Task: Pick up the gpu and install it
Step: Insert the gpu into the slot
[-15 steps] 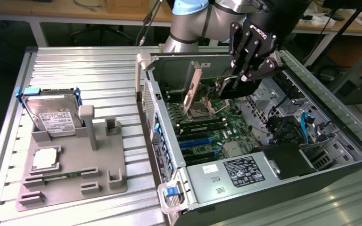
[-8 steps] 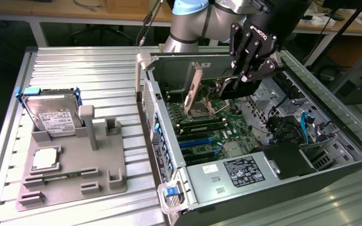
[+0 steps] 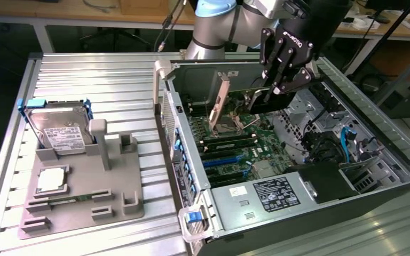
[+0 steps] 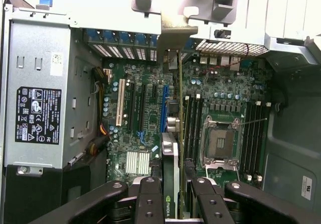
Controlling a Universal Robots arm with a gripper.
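Observation:
The gpu (image 3: pixel 262 104) hangs edge-down inside the open computer case (image 3: pixel 376 176), with my gripper (image 3: pixel 275 93) shut on its black cooler end. Its silver bracket (image 3: pixel 225 90) points toward the case's rear wall and stands above the motherboard (image 3: pixel 262 144). In the wrist view the gpu (image 4: pixel 170 166) shows edge-on between the black fingers (image 4: pixel 149 201), running up to its bracket (image 4: pixel 173 33) by the rear slot openings. The card lies over the board between the blue slot (image 4: pixel 164 108) and the memory slots (image 4: pixel 190 123). Whether its edge touches a slot cannot be told.
A grey fixture (image 3: pixel 84 208) on the exterior view's left holds a silver hard drive (image 3: pixel 61 133) and a square CPU chip (image 3: pixel 52 178). In the case sit the power supply (image 3: pixel 276 194), the bare CPU socket (image 4: pixel 220 143) and blue cables (image 3: pixel 347 141).

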